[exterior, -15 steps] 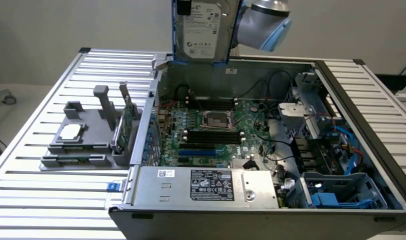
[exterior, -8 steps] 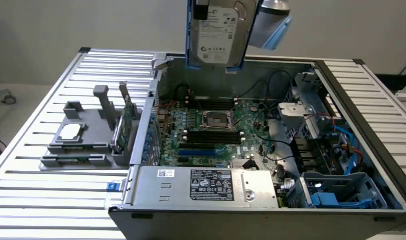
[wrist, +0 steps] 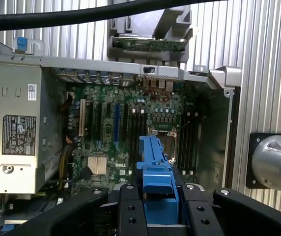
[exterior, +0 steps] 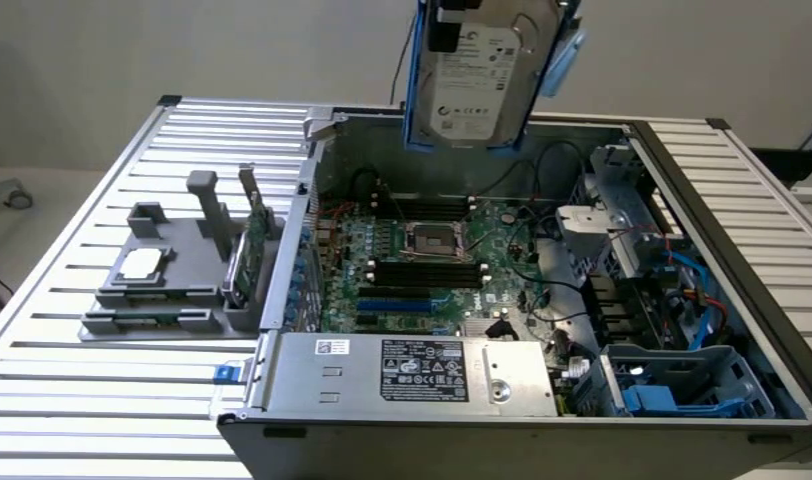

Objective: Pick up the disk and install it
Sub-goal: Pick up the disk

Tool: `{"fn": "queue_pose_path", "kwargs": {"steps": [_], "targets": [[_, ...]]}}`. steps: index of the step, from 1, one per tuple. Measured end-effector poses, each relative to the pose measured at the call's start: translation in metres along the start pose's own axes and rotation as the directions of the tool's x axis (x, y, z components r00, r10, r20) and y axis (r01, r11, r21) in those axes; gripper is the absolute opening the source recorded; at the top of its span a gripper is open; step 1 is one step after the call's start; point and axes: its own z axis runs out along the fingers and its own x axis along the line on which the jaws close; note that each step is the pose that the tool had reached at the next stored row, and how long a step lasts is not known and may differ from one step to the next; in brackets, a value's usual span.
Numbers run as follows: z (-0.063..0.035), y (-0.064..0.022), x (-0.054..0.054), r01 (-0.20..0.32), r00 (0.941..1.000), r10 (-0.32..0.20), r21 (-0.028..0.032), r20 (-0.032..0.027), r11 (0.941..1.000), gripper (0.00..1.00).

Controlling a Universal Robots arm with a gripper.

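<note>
The disk (exterior: pixel 476 85), a silver-grey hard drive with a white label in a blue carrier frame, hangs upright high above the back of the open computer case (exterior: pixel 646 140). My gripper (exterior: pixel 446 22) holds it from above. In the wrist view the blue carrier (wrist: pixel 155 179) sits clamped between the black fingers (wrist: pixel 130 209) of my gripper (wrist: pixel 156 211), with the motherboard (wrist: pixel 130 128) far below it. The gripper is shut on the disk.
Inside the case lie the motherboard (exterior: pixel 433 250), a grey power supply (exterior: pixel 406 370) and a blue drive cage (exterior: pixel 686 385) at the exterior view's near right. A grey fixture (exterior: pixel 166 290) on the slatted table holds a small silver chip (exterior: pixel 142 262) and a green card (exterior: pixel 255 250).
</note>
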Motion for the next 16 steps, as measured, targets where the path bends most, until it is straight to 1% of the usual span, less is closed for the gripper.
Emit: {"fn": "queue_pose_path", "kwargs": {"steps": [16], "targets": [[-0.0075,-0.0596,0.041,0.000,1.0000,0.000,0.0000,0.0000,1.0000,0.33]]}}
